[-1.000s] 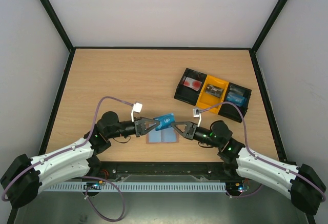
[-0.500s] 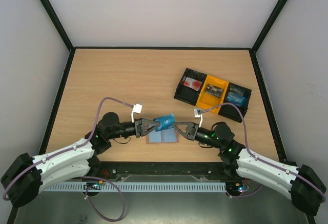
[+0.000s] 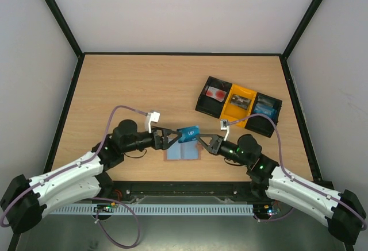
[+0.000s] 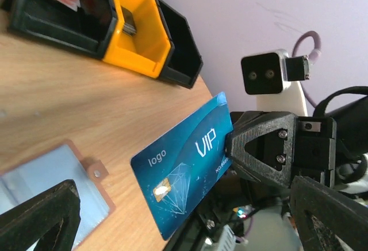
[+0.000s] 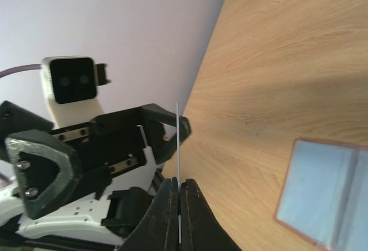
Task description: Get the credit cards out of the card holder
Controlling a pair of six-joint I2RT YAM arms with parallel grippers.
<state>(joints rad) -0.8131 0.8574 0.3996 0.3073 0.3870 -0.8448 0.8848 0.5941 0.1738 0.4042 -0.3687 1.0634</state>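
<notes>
A blue credit card (image 3: 187, 134) marked "VIP" hangs in the air well above the table, and my right gripper (image 3: 201, 142) is shut on its right end. In the right wrist view the card (image 5: 179, 147) shows edge-on, pinched between the closed fingertips of that gripper (image 5: 179, 189). My left gripper (image 3: 168, 138) stands open at the card's left end, its fingers (image 4: 40, 216) spread wide on either side of the card (image 4: 184, 170) without touching it. Below the card, the blue-grey card holder (image 3: 182, 152) lies open and flat on the wood. It also shows in both wrist views, card holder (image 4: 46, 176) and card holder (image 5: 328, 193).
A black-and-yellow three-compartment tray (image 3: 241, 113) stands at the right rear, with a red card in its left bin and a blue one in its right bin. The tray (image 4: 138, 38) also shows in the left wrist view. Black frame rails border the table.
My left gripper has opened and let go of the card. The right gripper has closed on the card's other end and now holds it alone.
</notes>
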